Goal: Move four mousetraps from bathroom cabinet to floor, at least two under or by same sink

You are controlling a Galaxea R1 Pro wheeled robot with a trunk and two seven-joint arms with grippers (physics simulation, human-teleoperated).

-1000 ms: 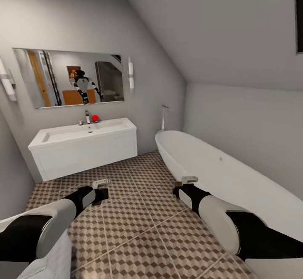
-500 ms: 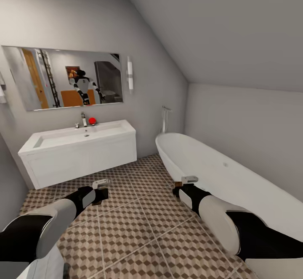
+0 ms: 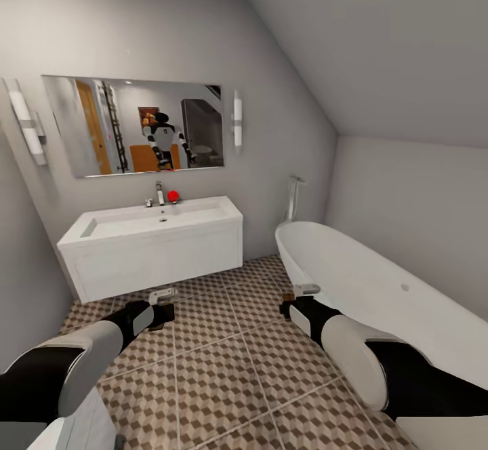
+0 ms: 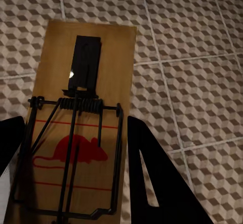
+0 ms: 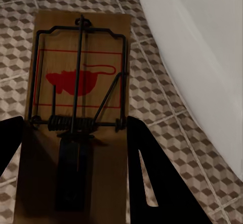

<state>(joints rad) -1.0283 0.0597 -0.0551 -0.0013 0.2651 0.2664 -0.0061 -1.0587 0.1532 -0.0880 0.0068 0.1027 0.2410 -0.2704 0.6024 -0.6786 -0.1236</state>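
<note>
Mousetraps (image 4: 76,133) (image 5: 76,113) fill both wrist views, each tool's grip plain

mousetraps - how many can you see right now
2. One mousetrap is held in the left end effector above the bathroom floor; the other mousetrap is in the right end effector beside the bathtub. Others may be out of view.
</note>
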